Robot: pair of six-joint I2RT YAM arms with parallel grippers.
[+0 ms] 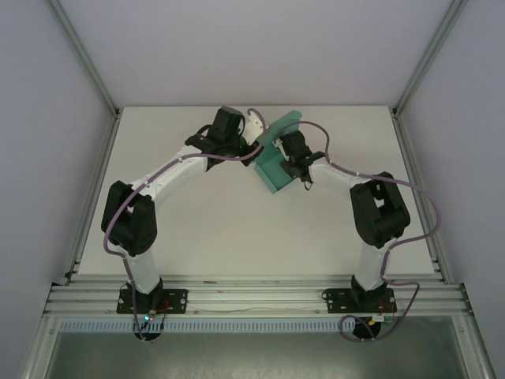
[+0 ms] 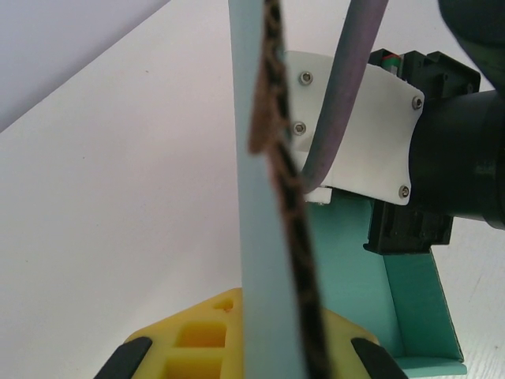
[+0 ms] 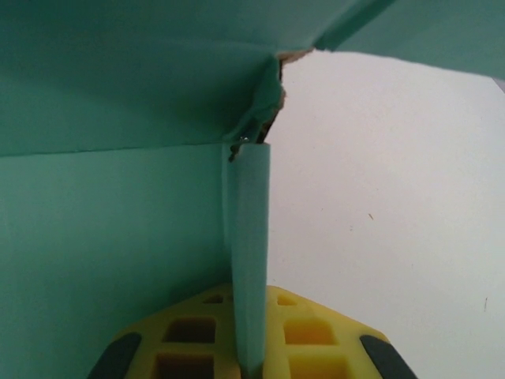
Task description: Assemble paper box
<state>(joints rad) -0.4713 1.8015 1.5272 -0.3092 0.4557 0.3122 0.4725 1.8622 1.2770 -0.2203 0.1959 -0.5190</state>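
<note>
White table [image 1: 237, 229]; paper box [image 1: 274, 170] contact with it unclear.

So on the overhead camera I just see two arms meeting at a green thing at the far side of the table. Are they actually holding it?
Observer: Yes. The left wrist camera shows the left gripper shut on an edge-on panel of the paper box, pinched between its yellow pads.
Visitor: And the other arm?
Observer: The right gripper is shut on a narrow flap that stands upright between its pads, with teal panels to its left and above it.
Visitor: Is the card in good shape?
Observer: Not quite. The right wrist camera shows a torn, crumpled corner where the panels meet, with brown showing at the tear.
</note>
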